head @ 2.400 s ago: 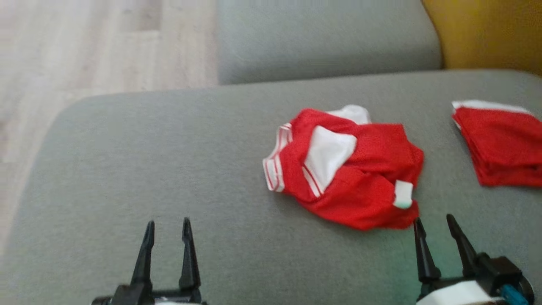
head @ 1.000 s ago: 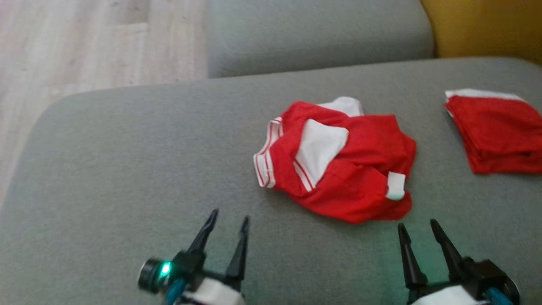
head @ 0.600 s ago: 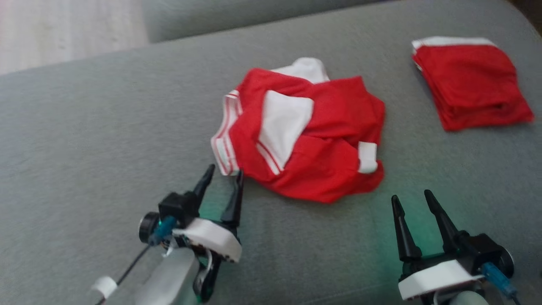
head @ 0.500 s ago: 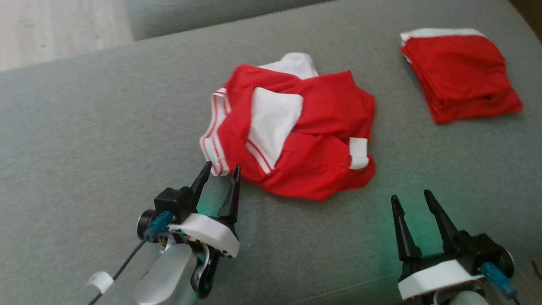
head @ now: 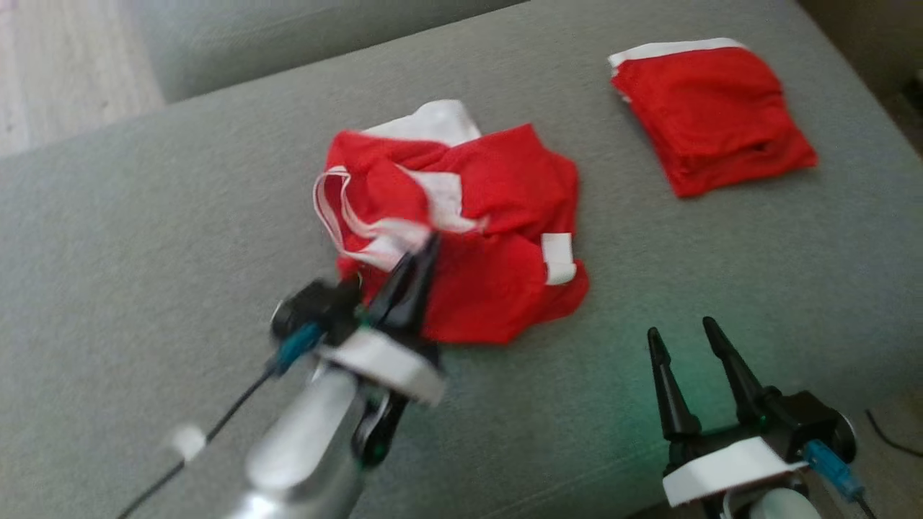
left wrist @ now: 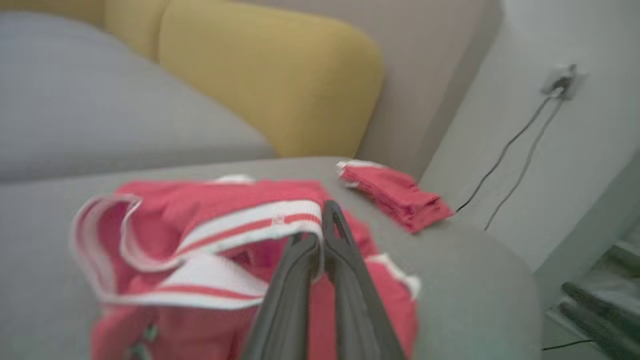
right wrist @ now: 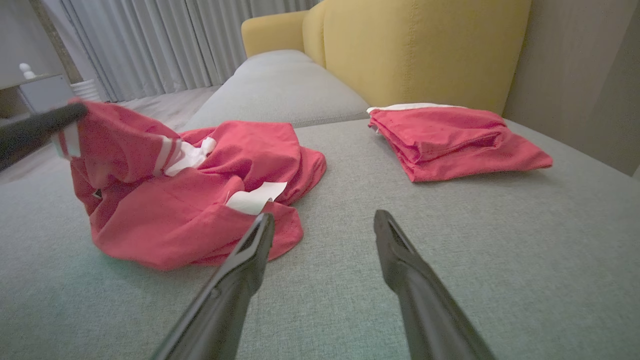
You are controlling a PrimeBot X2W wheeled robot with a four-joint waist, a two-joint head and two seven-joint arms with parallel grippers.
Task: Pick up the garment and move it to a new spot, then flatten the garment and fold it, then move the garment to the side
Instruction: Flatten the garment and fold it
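The garment (head: 505, 180) is a crumpled red piece with white panels and a white, red-striped hem, lying mid-cushion. My left gripper (head: 430, 245) is shut on that striped hem at the garment's left side and holds it raised off the cushion. The left wrist view shows the hem (left wrist: 240, 225) pinched between the closed fingers (left wrist: 300, 260). In the right wrist view the lifted edge hangs from the left gripper's finger (right wrist: 35, 130), with the garment (right wrist: 175, 215) spread below. My right gripper (head: 681, 330) (right wrist: 324, 218) stands open over bare cushion just right of the garment's near edge, touching nothing.
A folded red garment (head: 710, 115) (right wrist: 450, 135) lies at the cushion's far right. The grey sofa cushion (head: 144, 252) rounds off toward the wooden floor (head: 65, 65) at left. A yellow backrest (right wrist: 425, 45) rises behind, and a wall cable (left wrist: 515, 145) hangs at right.
My left gripper reached the garment's striped hem, shut on it and lifted it up and to the right. The head camera shifted too. The right gripper stayed open and moved slightly.
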